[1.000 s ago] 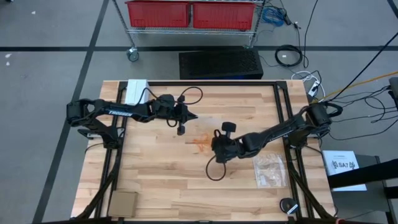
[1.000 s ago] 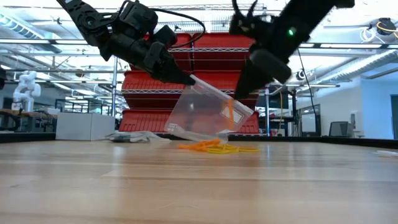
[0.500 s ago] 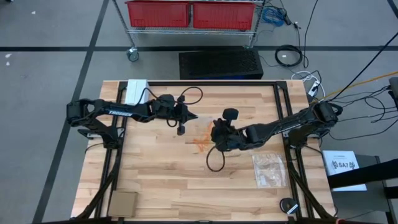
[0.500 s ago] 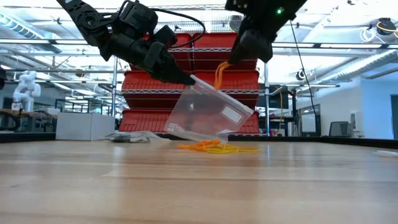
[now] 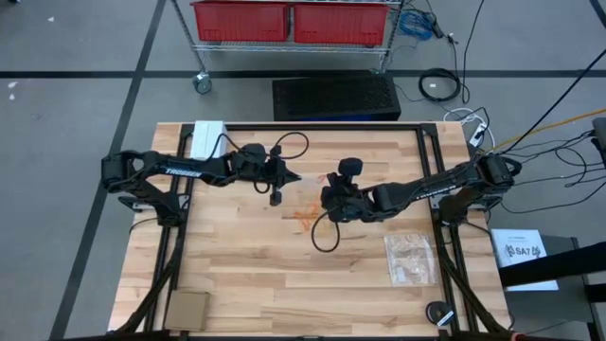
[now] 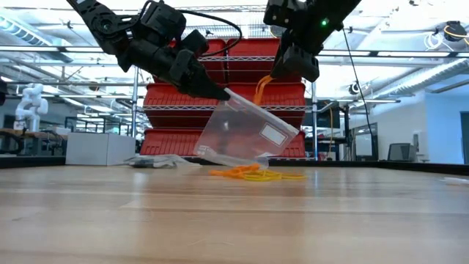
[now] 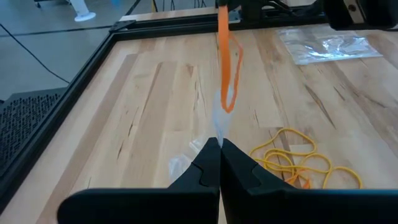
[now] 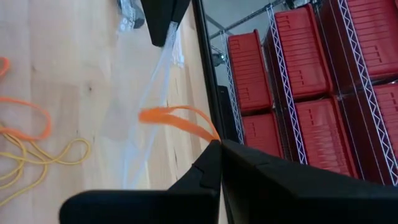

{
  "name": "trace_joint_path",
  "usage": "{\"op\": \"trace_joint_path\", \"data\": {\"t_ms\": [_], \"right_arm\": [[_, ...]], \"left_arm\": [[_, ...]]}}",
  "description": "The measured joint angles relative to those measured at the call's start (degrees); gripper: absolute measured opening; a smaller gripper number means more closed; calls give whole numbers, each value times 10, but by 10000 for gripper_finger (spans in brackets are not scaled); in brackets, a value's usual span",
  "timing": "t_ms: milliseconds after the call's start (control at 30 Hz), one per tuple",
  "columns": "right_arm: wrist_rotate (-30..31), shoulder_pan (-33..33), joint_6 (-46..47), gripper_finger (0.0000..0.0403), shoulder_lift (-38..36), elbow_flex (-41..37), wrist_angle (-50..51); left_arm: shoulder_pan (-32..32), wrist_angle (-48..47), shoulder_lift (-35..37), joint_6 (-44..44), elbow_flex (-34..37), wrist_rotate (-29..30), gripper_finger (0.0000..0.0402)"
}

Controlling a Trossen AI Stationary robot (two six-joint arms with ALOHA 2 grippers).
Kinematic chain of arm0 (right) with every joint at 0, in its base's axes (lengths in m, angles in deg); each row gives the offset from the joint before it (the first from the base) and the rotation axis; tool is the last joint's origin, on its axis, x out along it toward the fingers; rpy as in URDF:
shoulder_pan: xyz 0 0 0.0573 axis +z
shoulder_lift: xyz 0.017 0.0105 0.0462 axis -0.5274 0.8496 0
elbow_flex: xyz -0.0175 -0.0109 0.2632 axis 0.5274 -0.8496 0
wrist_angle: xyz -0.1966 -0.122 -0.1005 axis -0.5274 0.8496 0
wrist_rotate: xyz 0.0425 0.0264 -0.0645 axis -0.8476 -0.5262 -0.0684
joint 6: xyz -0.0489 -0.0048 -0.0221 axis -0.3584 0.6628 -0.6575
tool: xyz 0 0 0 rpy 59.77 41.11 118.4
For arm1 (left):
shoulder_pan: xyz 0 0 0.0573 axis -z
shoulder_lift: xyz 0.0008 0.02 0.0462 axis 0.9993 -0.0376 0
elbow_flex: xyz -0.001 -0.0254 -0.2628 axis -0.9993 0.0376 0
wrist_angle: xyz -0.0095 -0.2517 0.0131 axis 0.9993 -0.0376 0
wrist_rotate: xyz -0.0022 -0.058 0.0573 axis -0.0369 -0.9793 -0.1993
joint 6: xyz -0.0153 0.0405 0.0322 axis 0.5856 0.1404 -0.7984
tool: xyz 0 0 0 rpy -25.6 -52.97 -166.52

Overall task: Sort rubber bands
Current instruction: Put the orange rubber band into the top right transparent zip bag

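Loose pile: a tangle of thin orange and yellow rubber bands (image 6: 253, 174) lies on the wooden butcher-block table (image 6: 234, 220), nearest the low camera, just below the bag's lower corner.

Bag: a clear plastic zip bag with a small white label (image 6: 245, 133) hangs tilted, its top corner up and its bottom corner resting on or just above the table; which of the two cannot be told.

Left gripper: the left gripper (image 6: 220, 93) has its dark fingers pressed together on the bag's upper corner, holding it up from the side.

Right gripper: the right gripper (image 6: 272, 75) has its jaws fully closed, pinching one flat orange rubber band (image 6: 259, 88) that dangles as a loop just above the bag's upper edge.

Band seen from the wrists: in the left wrist view the orange loop (image 7: 225, 62) hangs straight down over that arm's fingertips; in the right wrist view it (image 8: 177, 118) trails toward the bag's edge.

Step in hand: probably lowering the orange band into the bag.

Doing it well: the mouth looks narrow, so the loop should be centred over the opening and let down until most of it is inside before release; the left grip should keep the bag steady and tilted.

Risk: the limp band may drape over the rim and slip outside.

Farther off: a second clear bag (image 5: 410, 259) lies flat near the table's right edge; red storage bins (image 6: 256, 110) stand beyond.
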Motion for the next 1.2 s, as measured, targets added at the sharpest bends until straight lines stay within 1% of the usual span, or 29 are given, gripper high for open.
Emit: {"op": "trace_joint_path", "data": {"t_ms": [167,367,700,933,1100,1200], "right_arm": [[-4,0,0,0,0,0,0],[-34,-8,0,0,0,0,0],[-52,-26,-4,0,0,0,0],[-109,-26,12,0,6,0,2],[-136,-33,15,0,19,0,0],[-139,-42,14,0,28,0,0]], "left_arm": [[0,0,0,0,0,0,0],[0,2,0,0,0,0,0],[0,6,0,2,0,0,0],[0,6,0,4,0,0,0],[1,11,0,5,0,0,0],[1,11,0,5,0,0,0]]}}
